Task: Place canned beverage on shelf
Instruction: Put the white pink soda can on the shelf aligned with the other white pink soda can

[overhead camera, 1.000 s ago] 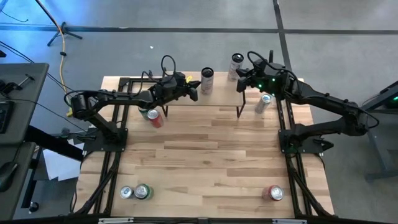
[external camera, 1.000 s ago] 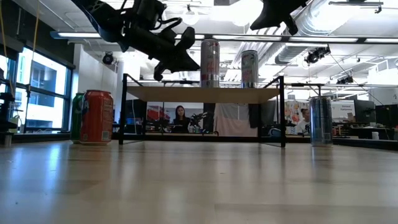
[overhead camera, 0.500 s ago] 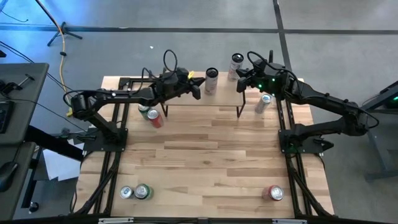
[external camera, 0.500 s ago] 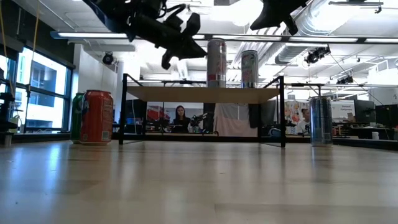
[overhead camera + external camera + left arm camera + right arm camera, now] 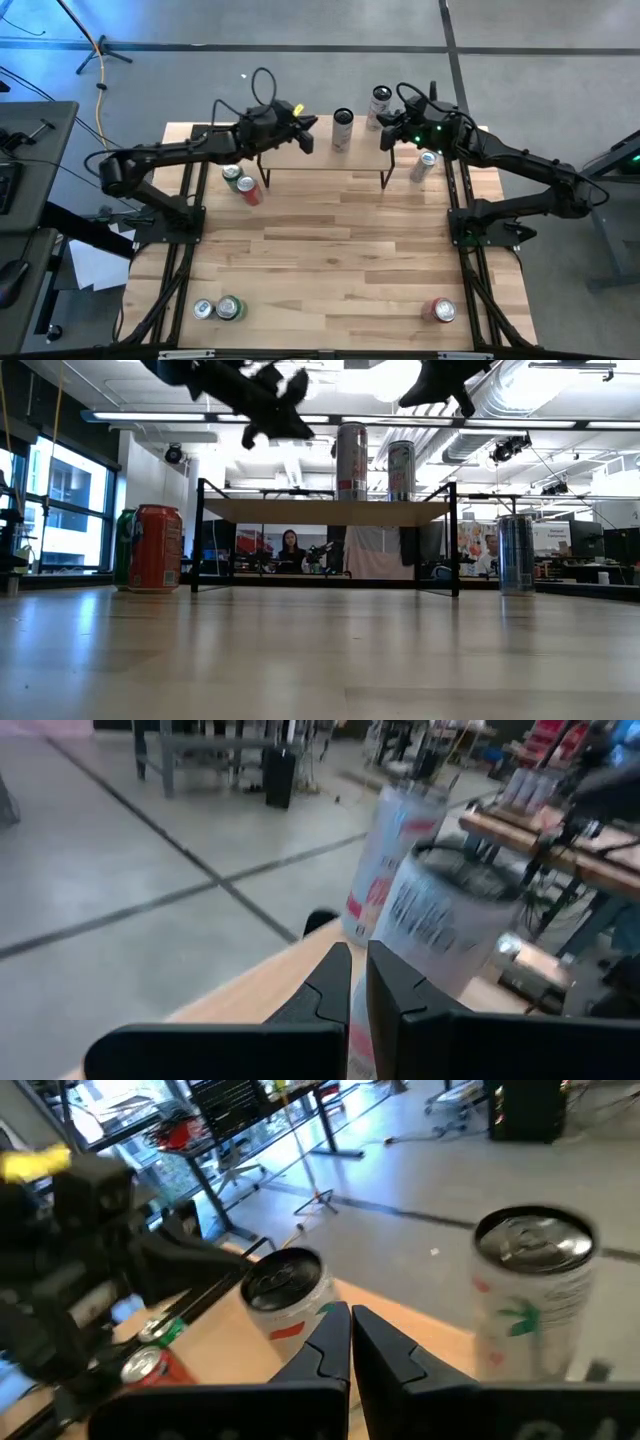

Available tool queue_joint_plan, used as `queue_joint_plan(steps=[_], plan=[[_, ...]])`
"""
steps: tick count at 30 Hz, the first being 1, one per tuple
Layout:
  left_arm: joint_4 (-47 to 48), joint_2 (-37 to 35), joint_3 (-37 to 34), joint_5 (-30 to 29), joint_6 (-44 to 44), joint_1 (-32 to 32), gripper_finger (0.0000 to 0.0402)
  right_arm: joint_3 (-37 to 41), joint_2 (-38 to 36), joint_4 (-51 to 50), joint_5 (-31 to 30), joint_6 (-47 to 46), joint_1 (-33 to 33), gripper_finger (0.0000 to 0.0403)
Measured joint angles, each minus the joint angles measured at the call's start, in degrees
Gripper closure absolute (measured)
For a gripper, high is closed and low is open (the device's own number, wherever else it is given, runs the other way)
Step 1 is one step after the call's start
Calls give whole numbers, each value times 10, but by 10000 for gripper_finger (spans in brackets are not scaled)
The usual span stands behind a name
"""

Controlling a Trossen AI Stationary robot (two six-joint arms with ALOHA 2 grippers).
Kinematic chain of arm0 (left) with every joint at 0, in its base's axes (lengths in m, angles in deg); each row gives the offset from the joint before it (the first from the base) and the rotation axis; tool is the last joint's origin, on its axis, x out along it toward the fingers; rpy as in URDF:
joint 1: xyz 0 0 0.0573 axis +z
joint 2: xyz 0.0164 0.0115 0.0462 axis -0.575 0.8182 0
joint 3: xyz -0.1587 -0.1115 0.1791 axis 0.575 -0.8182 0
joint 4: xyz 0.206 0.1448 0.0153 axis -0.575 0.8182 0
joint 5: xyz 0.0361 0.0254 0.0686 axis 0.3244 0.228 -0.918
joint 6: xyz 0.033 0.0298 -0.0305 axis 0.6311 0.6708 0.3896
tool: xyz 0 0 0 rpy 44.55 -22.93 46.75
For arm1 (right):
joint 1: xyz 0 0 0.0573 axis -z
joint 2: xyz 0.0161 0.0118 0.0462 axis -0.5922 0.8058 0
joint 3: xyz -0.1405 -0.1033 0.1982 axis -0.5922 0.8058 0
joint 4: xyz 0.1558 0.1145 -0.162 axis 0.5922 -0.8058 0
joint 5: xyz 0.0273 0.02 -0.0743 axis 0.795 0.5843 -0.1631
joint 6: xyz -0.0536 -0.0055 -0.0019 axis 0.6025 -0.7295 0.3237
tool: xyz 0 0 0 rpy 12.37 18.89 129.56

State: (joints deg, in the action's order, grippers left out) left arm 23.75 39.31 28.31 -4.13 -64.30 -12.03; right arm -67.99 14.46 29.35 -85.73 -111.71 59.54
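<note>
Fingers on both arms are closed and gripping nothing. Left fingers [image 5: 305, 141] are hanging above the shelf's [image 5: 300, 162] left end, with one upright can [image 5: 343, 129] just to their right on the shelf top. Right fingers [image 5: 388, 138] are hovering over the shelf's right end, with a second upright can [image 5: 379, 105] just beyond them at the far edge. Both of those are already standing on the shelf, long axes vertical.

Cans not yet shelved, all upright on the desk [image 5: 330, 260]:
- red can [image 5: 248, 189] and green can [image 5: 232, 176], touching, below and near-left of the left fingers, by the shelf's left legs. Left arm is clearly nearer.
- silver can [image 5: 424, 165] just off the shelf's right end, near side of the right fingers. Right arm is nearer.
- three more along the near desk edge, well apart from both arms.

My read: whichever arm is going next needs to be opening, then dropping down and back toward the near side.
</note>
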Motion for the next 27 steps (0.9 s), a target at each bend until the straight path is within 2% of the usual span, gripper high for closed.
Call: queue_joint_plan(steps=[8,17,22,27], plan=[[-11,-69,0,1,47,-15,401,0,34,49,72,-14,0,403],[-8,-68,0,10,63,-32,402,0,44,72,104,-29,11,403],[-4,-59,0,10,63,-41,402,-49,58,-1,124,-20,23,403],[0,-73,-1,10,63,-40,402,-97,82,-53,137,50,23,403]])
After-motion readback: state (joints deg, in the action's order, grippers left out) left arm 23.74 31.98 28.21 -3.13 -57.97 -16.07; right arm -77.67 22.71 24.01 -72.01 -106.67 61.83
